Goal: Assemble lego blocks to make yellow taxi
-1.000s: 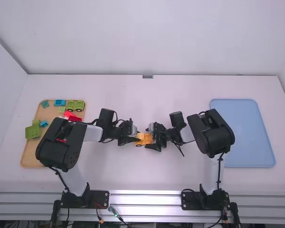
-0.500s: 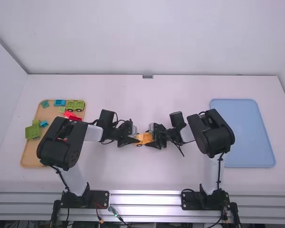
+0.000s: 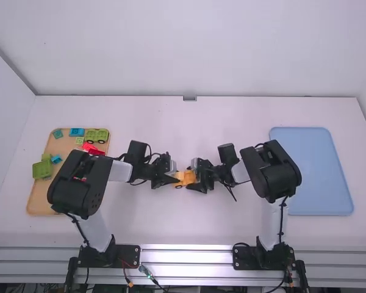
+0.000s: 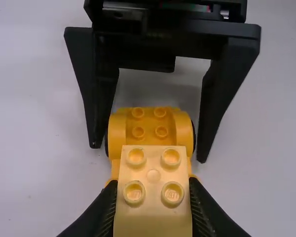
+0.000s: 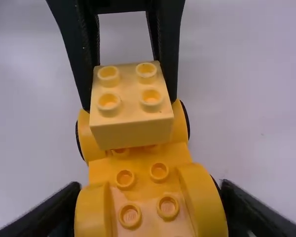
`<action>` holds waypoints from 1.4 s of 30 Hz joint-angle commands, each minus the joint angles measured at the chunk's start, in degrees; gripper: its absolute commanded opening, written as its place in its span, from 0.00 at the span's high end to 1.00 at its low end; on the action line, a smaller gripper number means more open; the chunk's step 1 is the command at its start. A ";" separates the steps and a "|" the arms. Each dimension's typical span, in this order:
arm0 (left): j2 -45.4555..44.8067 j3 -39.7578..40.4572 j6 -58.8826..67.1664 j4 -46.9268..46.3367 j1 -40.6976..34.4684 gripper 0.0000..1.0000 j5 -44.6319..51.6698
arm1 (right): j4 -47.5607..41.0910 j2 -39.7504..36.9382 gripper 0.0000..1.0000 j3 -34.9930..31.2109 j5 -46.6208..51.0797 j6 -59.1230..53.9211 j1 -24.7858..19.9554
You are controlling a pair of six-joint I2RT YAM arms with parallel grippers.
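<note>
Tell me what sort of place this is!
Probably a robotics lab: a left robot arm and a right robot arm stand at a white table, with yellow toy building bricks between them, and a blue tray off to the side.

White tbl. (image 3: 232,116) bears tan rect. tray (image 3: 36,198) at L. end & blue rect. tray (image 3: 311,171) at R. end; yellow wheeled base (image 5: 141,170) is approx. mid-tbl., its contact w/ surface unclear.

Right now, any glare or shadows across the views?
High view: glare along the metal rail. Left wrist view: soft shading on the table between the right hand's fingers. Right wrist view: upper block's top is lit paler than its side.
</note>
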 commanded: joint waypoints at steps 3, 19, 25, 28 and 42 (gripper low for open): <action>0.55 -0.33 -0.55 0.70 -0.22 0.95 2.12 | 0.09 0.79 0.07 0.74 -0.83 -1.53 0.13; 0.55 -0.37 -0.59 0.13 -0.02 0.96 1.60 | -17.07 0.79 0.37 7.72 -3.48 -14.38 0.13; 0.55 -0.37 -0.57 0.33 -0.04 0.94 1.66 | -16.79 0.79 0.28 6.40 -0.48 -13.46 0.15; 0.55 -0.37 -0.59 0.33 -0.04 0.94 1.68 | -16.46 0.79 0.27 5.90 -0.13 -13.75 0.22; 0.55 -0.37 -0.59 0.13 -0.11 0.89 1.20 | -15.06 0.76 0.48 6.19 1.22 -7.67 -0.66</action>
